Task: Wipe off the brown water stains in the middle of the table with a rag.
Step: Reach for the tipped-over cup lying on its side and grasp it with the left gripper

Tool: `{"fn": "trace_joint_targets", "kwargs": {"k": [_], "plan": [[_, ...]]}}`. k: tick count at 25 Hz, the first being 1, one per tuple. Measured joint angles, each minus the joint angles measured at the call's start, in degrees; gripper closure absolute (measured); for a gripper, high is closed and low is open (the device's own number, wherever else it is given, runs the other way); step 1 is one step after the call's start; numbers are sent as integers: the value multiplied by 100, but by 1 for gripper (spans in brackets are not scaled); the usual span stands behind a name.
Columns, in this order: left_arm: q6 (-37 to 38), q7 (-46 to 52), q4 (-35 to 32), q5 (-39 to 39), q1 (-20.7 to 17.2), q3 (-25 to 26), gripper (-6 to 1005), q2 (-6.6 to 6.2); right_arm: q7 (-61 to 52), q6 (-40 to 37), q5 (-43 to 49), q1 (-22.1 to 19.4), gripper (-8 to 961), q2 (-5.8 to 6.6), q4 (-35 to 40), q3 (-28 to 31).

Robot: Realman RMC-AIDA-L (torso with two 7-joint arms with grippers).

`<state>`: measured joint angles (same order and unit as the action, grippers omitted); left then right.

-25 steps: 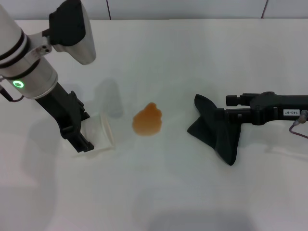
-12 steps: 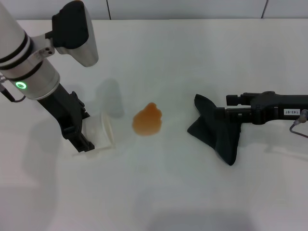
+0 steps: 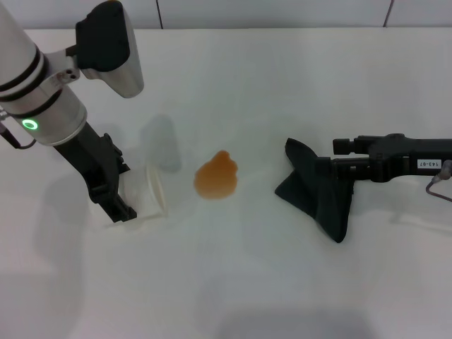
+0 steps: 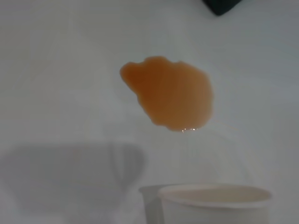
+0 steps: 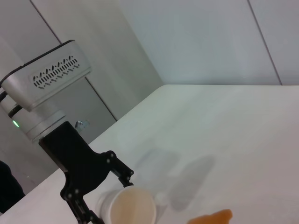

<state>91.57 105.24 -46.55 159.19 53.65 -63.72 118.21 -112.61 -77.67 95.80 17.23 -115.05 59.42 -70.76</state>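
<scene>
The brown water stains (image 3: 216, 178) are one orange-brown blotch in the middle of the white table (image 3: 233, 282); the blotch also shows in the left wrist view (image 4: 170, 95) and at the edge of the right wrist view (image 5: 211, 218). To the stain's right, my right gripper (image 3: 330, 169) is shut on the dark rag (image 3: 319, 195), which hangs in pointed folds down to the tabletop. A corner of the rag (image 4: 222, 5) shows in the left wrist view. Left of the stain, my left gripper (image 3: 124, 202) is shut on a translucent white cup (image 3: 151, 193), held tilted just above the table.
The cup's rim (image 4: 215, 195) fills the near edge of the left wrist view, a short way from the stain. From the right wrist, the left gripper (image 5: 110, 198) and cup (image 5: 128, 210) show against grey wall panels (image 5: 196, 42).
The left arm shifted slightly right and kept the cup tilted nearly as before. The right gripper, rag and stain have not moved.
</scene>
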Motion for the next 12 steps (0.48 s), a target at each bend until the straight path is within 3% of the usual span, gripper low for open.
{"fn": "trace_joint_targets", "kwargs": {"k": [12], "plan": [[-21, 4, -41, 7, -1, -7, 177, 0, -12, 10, 0, 0, 130, 0, 0, 1]]}}
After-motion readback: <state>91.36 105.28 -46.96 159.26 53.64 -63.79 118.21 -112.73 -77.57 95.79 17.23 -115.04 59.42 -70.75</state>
